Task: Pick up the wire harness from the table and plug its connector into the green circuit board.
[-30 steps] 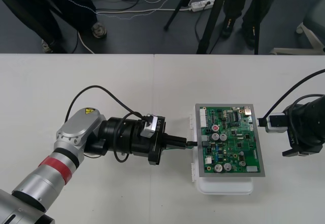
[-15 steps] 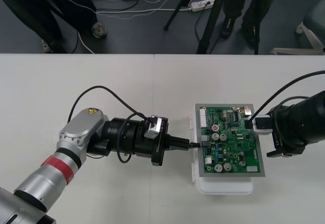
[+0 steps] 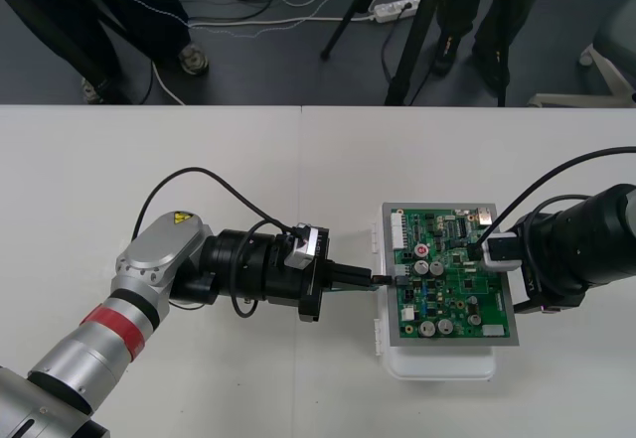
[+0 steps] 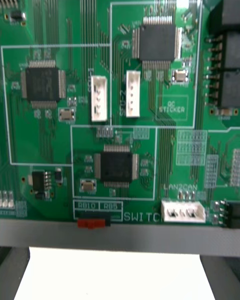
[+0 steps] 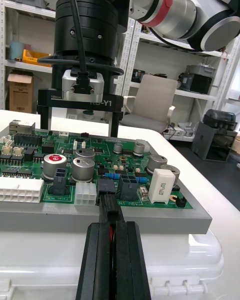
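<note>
The green circuit board (image 3: 452, 289) lies on its white base (image 3: 437, 364) at the table's right middle. My left gripper (image 3: 370, 281) reaches the board's left edge and is shut on the wire harness. In the left wrist view its fingers (image 5: 95, 260) pinch the red and black wires (image 5: 111, 230), and the black plug (image 5: 106, 189) sits at a black socket on the board's near edge. How deep the plug sits I cannot tell. My right gripper (image 3: 505, 259) is at the board's right edge, its fingers (image 5: 114, 120) standing open beside the board (image 5: 60, 155).
The right wrist view looks straight down on the board (image 4: 120, 105), its grey rim (image 4: 120, 232) and the white table (image 4: 115, 275). Tall capacitors (image 5: 82, 169) and a white connector (image 5: 20, 189) stand beside the plug. Bare table (image 3: 248, 170) surrounds the board.
My right gripper has moved left from beside the board up to its right edge. The left gripper has edged slightly toward the board, still holding the harness.
</note>
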